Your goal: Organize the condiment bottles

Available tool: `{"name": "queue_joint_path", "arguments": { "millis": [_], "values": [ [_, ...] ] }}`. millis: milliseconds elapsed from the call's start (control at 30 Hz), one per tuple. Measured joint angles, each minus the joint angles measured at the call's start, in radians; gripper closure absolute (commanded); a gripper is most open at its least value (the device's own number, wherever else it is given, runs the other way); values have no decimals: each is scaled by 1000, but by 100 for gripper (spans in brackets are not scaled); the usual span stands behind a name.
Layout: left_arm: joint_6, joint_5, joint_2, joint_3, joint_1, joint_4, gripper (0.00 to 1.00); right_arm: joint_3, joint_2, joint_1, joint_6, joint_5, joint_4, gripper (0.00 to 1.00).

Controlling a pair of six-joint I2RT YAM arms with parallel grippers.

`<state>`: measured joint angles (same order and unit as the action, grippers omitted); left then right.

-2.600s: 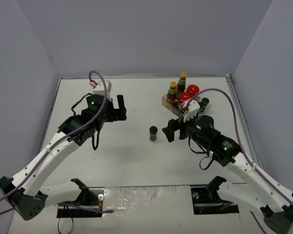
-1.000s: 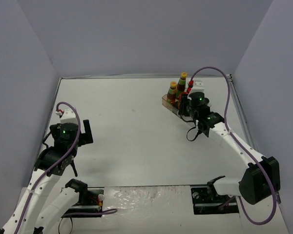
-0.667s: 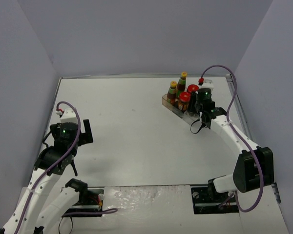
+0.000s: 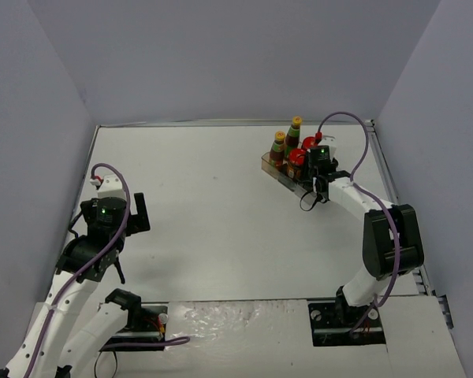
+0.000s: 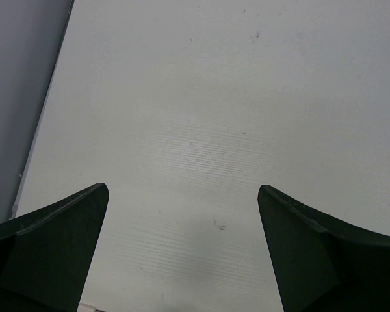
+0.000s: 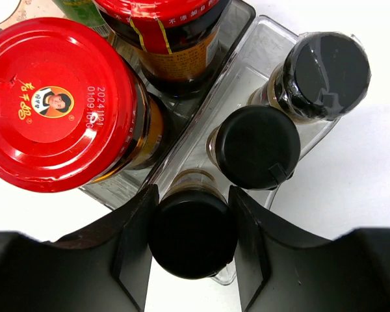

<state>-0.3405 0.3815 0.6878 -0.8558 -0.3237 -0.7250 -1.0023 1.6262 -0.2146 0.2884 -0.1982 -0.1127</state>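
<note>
Two tall green-necked, yellow-capped bottles [image 4: 278, 146] [image 4: 294, 132] and two red-lidded jars [image 4: 297, 160] [image 6: 52, 97] stand in the clear tray [image 4: 268, 164] at the back right. My right gripper [image 6: 192, 242] [image 4: 314, 178] points down over the tray's near end. It is opening around a small dark shaker [image 6: 192, 233] that stands in the tray's narrow compartment [image 6: 273, 39]. Two more shakers [image 6: 258, 147] [image 6: 330, 67] stand in a row behind it. My left gripper [image 4: 139, 213] [image 5: 182, 189] hangs open over bare table at the left, holding nothing.
The second red-lidded jar [image 6: 162, 29] stands right behind the first, close to the shaker row. Grey walls close in the white table [image 4: 213, 197] on three sides. The left wall's foot [image 5: 39, 130] runs near my left gripper.
My right gripper took the shaker from the table's middle to the tray and, in the last second, shifted slightly above the compartment. My left arm drew back earlier and now holds still.
</note>
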Motion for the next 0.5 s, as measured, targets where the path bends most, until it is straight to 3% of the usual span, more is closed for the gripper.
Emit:
{"name": "queue_joint_path", "arguments": {
  "millis": [300, 433, 500],
  "values": [
    [0, -9, 4, 0, 8, 0, 3, 0, -50, 0, 7, 20, 21, 23],
    [0, -11, 4, 0, 11, 0, 3, 0, -182, 0, 0, 44, 74, 0],
    [0, -11, 2, 0, 11, 1, 3, -2, -281, 0, -4, 57, 103, 0]
  ]
}}
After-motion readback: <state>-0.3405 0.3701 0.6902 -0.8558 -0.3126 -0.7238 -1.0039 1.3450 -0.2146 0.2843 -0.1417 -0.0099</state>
